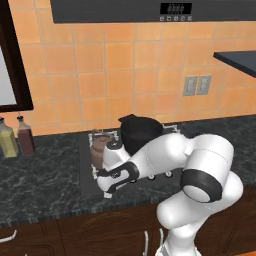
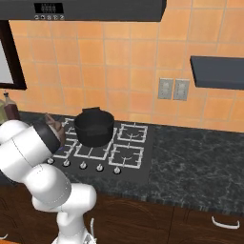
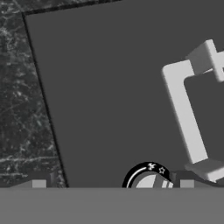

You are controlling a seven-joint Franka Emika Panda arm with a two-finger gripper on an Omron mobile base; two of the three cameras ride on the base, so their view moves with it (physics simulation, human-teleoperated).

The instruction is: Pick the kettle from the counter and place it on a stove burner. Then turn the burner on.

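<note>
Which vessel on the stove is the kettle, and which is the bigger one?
The kettle is the small brown-copper one on the left burner; the black pot beside it is clearly larger.

The range hood display (image 1: 175,8) shows unreadable digits; the stove knob (image 3: 148,177) bears small flame-like symbols.

Brown-copper kettle (image 1: 99,146), black pot (image 2: 94,126), dark marbled counter (image 2: 200,162), orange wall tiles (image 1: 120,75).

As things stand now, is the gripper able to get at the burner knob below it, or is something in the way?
Probably yes. The gripper is open and points down at the stove. The knob lies just between its fingertips, and nothing stands between them.
</note>
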